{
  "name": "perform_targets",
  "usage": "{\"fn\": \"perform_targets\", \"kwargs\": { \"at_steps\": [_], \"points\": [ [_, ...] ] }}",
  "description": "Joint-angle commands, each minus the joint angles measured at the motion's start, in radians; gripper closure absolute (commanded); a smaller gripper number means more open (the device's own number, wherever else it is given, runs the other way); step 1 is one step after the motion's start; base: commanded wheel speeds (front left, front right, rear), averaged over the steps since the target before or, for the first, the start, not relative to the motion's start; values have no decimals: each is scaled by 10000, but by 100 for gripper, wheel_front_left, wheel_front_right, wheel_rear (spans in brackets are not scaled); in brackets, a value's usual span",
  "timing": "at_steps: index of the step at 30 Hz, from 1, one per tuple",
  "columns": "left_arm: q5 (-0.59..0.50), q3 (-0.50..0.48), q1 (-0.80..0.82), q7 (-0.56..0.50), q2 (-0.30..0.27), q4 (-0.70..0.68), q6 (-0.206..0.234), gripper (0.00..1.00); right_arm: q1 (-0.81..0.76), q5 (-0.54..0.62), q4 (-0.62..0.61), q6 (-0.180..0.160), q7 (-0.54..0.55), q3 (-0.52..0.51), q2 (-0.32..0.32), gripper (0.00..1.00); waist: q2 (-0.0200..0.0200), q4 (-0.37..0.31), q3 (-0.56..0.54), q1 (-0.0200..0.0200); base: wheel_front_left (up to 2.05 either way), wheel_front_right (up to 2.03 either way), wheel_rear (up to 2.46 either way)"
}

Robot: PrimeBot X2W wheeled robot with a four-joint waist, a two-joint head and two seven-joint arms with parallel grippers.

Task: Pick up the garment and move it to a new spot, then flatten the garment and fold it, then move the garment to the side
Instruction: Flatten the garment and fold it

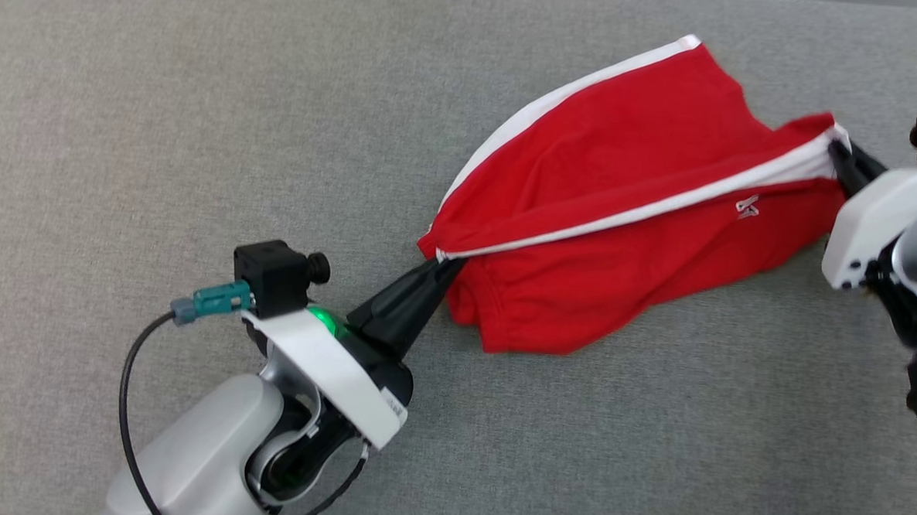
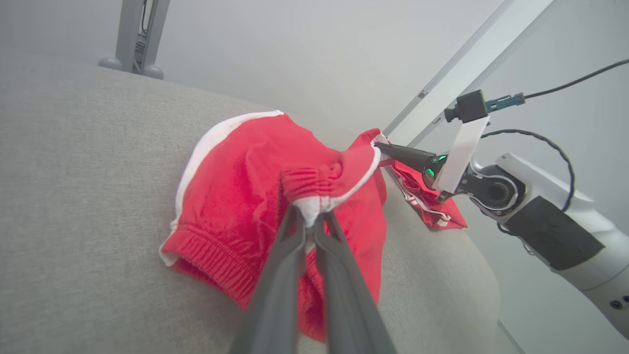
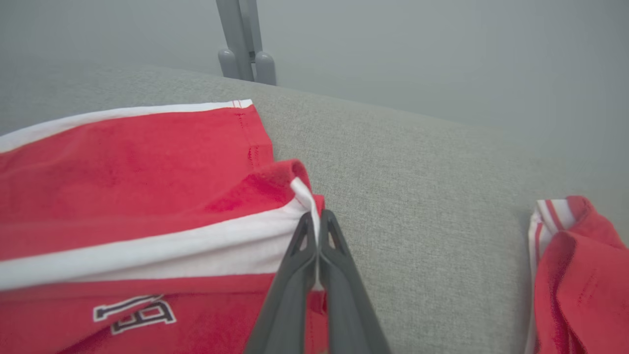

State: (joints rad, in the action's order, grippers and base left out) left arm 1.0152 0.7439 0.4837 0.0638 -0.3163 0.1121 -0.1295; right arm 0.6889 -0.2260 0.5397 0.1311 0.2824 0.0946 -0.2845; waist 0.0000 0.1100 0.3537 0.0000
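the garment [image 1: 624, 187], red with a white stripe [image 1: 646, 208], lies bunched on the grey counter [image 1: 201, 122], right of centre in the head view, stretched between the two tools; the left tool [image 1: 446, 266] is closed tight on the garment's near-left corner, its dark fingers pinched together over the white edge there; in the left wrist view that corner is gathered into a small wad at the fingertips [image 2: 300, 223], with the ribbed waistband sagging below to the counter; the right tool [image 1: 835, 146] is likewise closed, gripping the far-right end of the stripe, where the cloth rises to a peak; in the right wrist view the white edge is nipped between the two fingers with no gap showing; a small white-outlined logo [image 3: 132, 312] sits on the red just under the stripe, near the right tool; a second red cloth [image 3: 565, 275] with white trim lies at the counter's edge, apart from the garment; a grey post [image 3: 241, 39] stands beyond the counter's far side
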Motion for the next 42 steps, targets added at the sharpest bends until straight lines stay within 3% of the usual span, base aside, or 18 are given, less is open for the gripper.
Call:
{"fn": "perform_targets", "kwargs": {
  "at_steps": [1, 6, 15, 17, 19, 20, 23, 24, 26, 27, 28, 29, 34, 42],
  "points": [
    [203, -19, 286, 131, 11, 132, -6, 100, 411, 109, 279, -8, -39, 22, -6, 100, 0, 199, 249, 0, 0, 0, 0],
    [647, 168, 1170, 559, 151, 839, -9, 100, 2003, 334, 1751, -8, -584, 534, 20, 100, 0, 556, 792, 0, 0, 0, 0],
    [780, 607, 2206, 1413, 355, 1909, -9, 100, 3549, 717, 3550, -8, -2125, 1162, 233, 100, 0, 846, 1290, 0, 0, 0, 0],
    [827, 640, 2341, 1603, 434, 2101, -9, 100, 3790, 797, 3875, -8, -2564, 1224, 204, 94, 0, 869, 1340, 0, 0, 0, 0],
    [835, 691, 2464, 1727, 476, 2291, -9, 100, 3969, 855, 4195, -8, -2997, 1197, 239, 67, 0, 878, 1382, 0, 0, 0, 0],
    [844, 697, 2500, 1779, 482, 2406, -9, 100, 4067, 923, 4341, -8, -3245, 1183, 257, 0, 0, 874, 1402, 0, 0, 0, 0],
    [838, 669, 2599, 1888, 515, 2706, -9, 100, 4299, 999, 4659, -8, -4052, 1188, 328, 0, 0, 847, 1440, 0, 0, 0, 0],
    [771, 628, 2631, 1925, 525, 2819, -9, 81, 4358, 1034, 4749, -8, -4330, 1190, 340, 0, 0, 836, 1447, 0, 0, 0, 0],
    [706, 549, 2645, 1948, 570, 3057, -9, 58, 4443, 1031, 4900, -8, -4860, 1178, 390, 0, 0, 799, 1447, 0, 0, 0, 0],
    [676, 524, 2658, 1970, 583, 3148, -9, 30, 4480, 1028, 4964, -8, -5033, 1190, 400, 0, 0, 775, 1442, 0, 0, 0, 0],
    [645, 495, 2647, 1981, 600, 3258, -9, 11, 4492, 1019, 4989, -8, -5171, 1238, 452, 0, 0, 749, 1429, 0, 0, 0, 0],
    [558, 466, 2646, 1995, 586, 3373, -9, 0, 4467, 959, 5014, -8, -5260, 1273, 495, 0, 0, 727, 1402, 0, 0, 0, 0],
    [28, 117, 2515, 2015, 594, 3667, 219, 0, 4132, 803, 4969, -8, -5441, 1404, 475, 0, 0, 631, 1209, 0, 0, 0, 0],
    [-1962, -1385, 1240, 2015, 569, 2728, 1194, 0, 2641, 355, 3500, -6, -5483, 1438, 569, 0, 0, 374, 547, 0, 0, 0, 0]
  ]
}}
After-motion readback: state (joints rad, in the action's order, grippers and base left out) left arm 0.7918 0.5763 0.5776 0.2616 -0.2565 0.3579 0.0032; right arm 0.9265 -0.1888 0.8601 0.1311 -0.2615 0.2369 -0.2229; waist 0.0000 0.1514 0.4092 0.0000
